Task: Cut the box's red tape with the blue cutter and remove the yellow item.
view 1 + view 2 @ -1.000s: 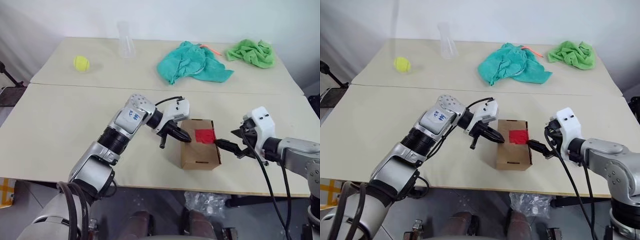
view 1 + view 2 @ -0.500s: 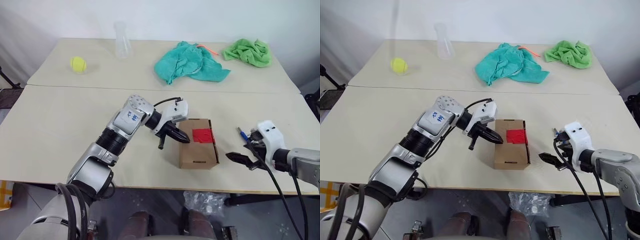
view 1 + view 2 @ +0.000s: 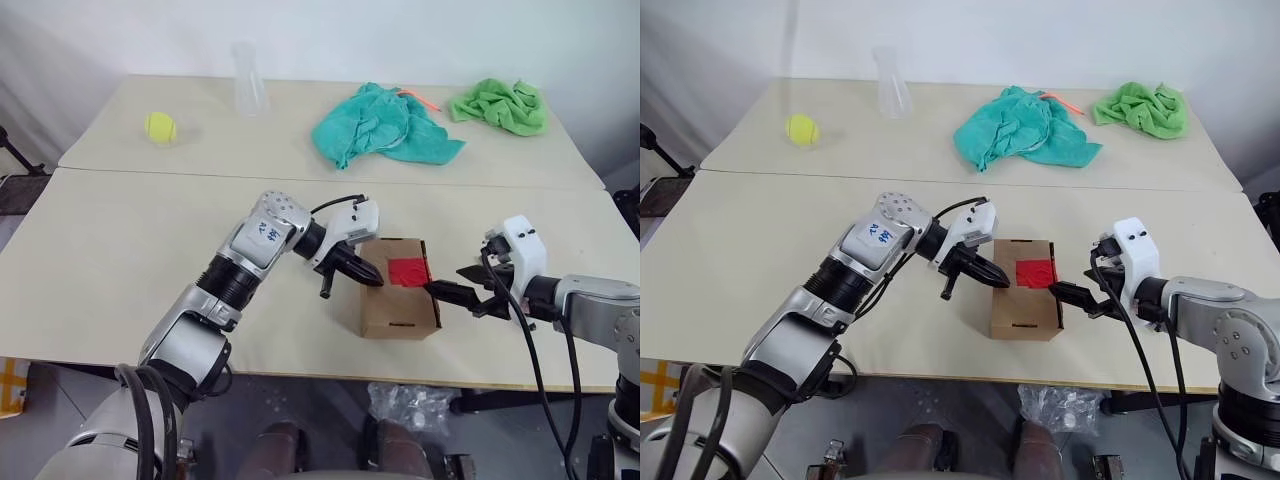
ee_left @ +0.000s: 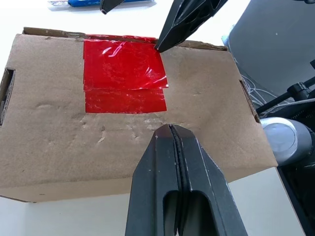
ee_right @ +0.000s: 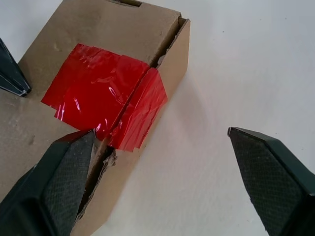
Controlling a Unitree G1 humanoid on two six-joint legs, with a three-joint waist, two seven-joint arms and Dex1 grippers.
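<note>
The box [image 3: 398,300] sits near the table's [image 3: 120,250] front edge, red tape [image 3: 408,271] on top, contents hidden. Left gripper [image 3: 366,277], fingers together, presses its top; right gripper [image 3: 462,297], spread wide, touches the tape edge.

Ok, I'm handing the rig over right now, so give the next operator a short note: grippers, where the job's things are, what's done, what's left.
Left gripper: shut, tip pressing on top of the box.
Right gripper: open, one finger at the box's edge by the red tape, the other clear over the table.
Box sits near the table's front edge. The tape looks split along the flap seam, with the flap slightly lifted.
Blue cutter lies on the table beyond the box, not held.
Left: open the flaps and take out the yellow item, not visible yet.
</note>
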